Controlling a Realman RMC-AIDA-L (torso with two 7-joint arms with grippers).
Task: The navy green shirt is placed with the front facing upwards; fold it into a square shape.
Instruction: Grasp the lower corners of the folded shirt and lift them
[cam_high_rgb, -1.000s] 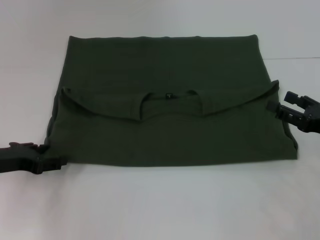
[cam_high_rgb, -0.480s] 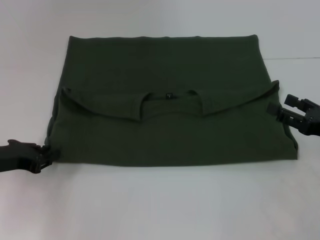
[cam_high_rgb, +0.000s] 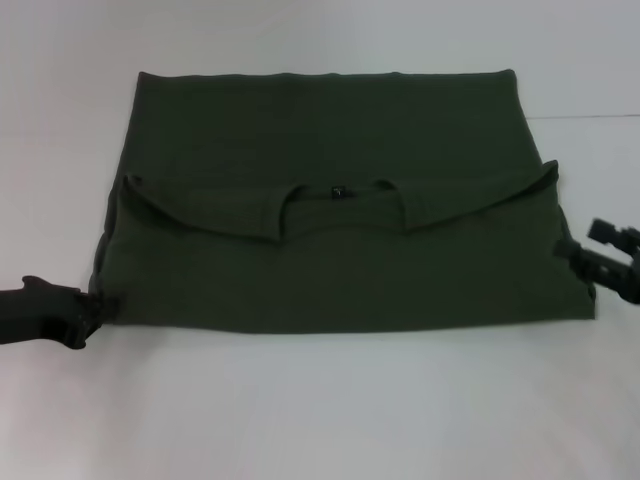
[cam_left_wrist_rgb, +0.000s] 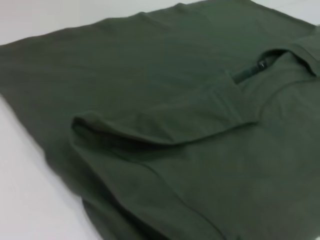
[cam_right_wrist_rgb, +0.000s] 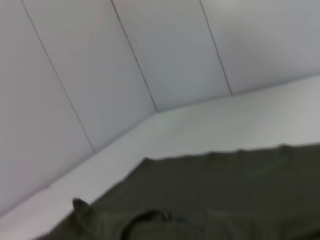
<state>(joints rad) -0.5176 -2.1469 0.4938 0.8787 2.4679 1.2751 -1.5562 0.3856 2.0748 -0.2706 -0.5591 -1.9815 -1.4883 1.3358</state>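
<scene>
I see navy green shirt (cam_high_rgb: 340, 200) folded flat (collar up); left gripper (cam_high_rgb: 88, 312) at near-left corner, right gripper (cam_high_rgb: 590, 258) just beside right edge — left fingers nearly closed, right wide open.

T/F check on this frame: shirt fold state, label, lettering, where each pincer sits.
1. The navy green shirt lies folded once, collar edge across its middle. True.
2. Cream chest lettering is showing. False: only plain green fabric faces up.
3. The neck label is visible at the collar. True.
4. The left pincer sits at the shirt's near left corner. True.
5. The right pincer rests on top of the collar. False: it is off the shirt's right edge, over the white table.
</scene>
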